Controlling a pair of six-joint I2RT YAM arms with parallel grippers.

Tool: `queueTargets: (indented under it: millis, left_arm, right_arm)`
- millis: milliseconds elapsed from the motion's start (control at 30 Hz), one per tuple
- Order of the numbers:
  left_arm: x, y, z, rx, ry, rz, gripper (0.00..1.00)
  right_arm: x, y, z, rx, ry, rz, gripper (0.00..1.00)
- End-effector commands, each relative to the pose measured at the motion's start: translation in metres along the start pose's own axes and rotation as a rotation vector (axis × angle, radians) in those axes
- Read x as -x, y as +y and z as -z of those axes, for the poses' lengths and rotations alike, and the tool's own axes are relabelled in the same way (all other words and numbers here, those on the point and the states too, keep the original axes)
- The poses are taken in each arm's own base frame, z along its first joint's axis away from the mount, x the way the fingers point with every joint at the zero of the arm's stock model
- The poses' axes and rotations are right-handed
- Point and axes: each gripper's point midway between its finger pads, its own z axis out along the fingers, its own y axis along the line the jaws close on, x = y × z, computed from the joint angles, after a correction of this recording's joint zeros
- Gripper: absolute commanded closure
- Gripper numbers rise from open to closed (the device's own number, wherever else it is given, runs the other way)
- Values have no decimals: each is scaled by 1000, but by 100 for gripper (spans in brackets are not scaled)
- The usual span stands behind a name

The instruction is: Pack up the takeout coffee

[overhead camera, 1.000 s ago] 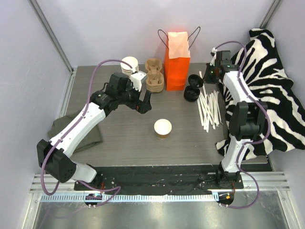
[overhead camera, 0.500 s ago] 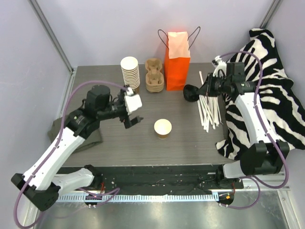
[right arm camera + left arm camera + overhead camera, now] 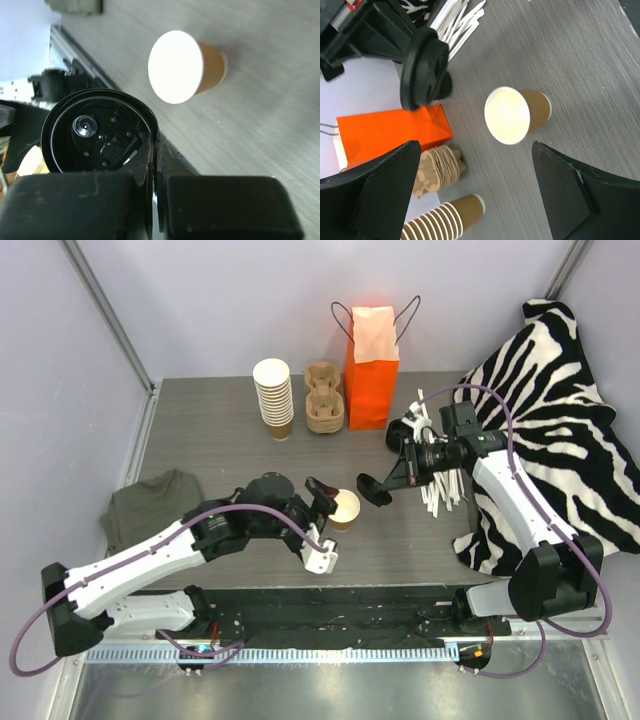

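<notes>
Grey wood-grain worktop [image 3: 220, 440] fills the scene, with a draped zebra-print cloth [image 3: 560, 400] on its right side. At the back stand an orange paper bag [image 3: 371, 380] and a ribbed stack of cups [image 3: 274, 400]. Near the middle, the brown paper cup [image 3: 343, 508] stands upright and lidless, its pale inside showing. The left gripper [image 3: 475, 165] is spread wide just beside it, not touching. The right gripper [image 3: 154, 155] is clamped on the rim of the round black lid [image 3: 97, 132], held near the cup. The right wrist view shows the lid's glossy hollow underside; the left wrist view shows its moulded top.
</notes>
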Motion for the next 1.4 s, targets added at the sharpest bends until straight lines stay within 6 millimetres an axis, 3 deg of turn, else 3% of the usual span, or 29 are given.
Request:
queueTargets:
  millis: [0,167,300,433,533,733,767,833,867,933,967,1100,1167,1200,1233,1300,1367]
  left_arm:
    - [17,51,-4,153,-16,-7,2]
    - [33,70,-13,193,-85,49,0]
    - [41,71,-24,165,-118,66,0]
    - [47,58,-33,93,-132,44,3]
    - [51,45,-43,37,-131,29,10]
    - [52,38,-53,2,-109,41,38]
    - [54,40,-52,2,-109,48,49]
    - [52,38,-52,-7,-96,81,60]
    - [51,39,-50,0,-89,101,72]
    - [47,41,-50,19,-65,167,81]
    - [46,43,-49,31,-56,197,86]
    - [41,51,-42,87,-31,428,88]
    - [37,60,-34,128,-33,620,89]
    - [33,63,-32,145,-29,693,89]
    - [35,67,-27,150,-48,852,89]
    - [11,78,-19,182,-34,1054,89]
    - [-10,89,-10,196,-57,1372,90]
  right_arm:
    - [-15,32,3,112,22,69,99]
    - [-31,46,-2,167,74,111,99]
    - [-39,56,-3,188,103,153,99]
    - [-40,60,-2,194,104,167,99]
    - [-40,61,-2,194,108,179,99]
    - [-41,62,-2,187,119,194,99]
    - [-41,62,-1,183,123,194,99]
    - [-38,62,-1,176,121,205,99]
    - [-36,62,-1,170,117,209,97]
    - [-29,62,1,152,103,226,93]
    - [-26,62,1,142,97,231,84]
    - [0,58,7,57,53,302,59]
    - [14,45,9,-22,35,330,46]
    - [28,47,16,-45,0,354,38]
    - [38,42,22,-72,-30,357,23]
    - [61,40,33,-114,-102,378,12]
    - [83,34,46,-159,-189,344,6]
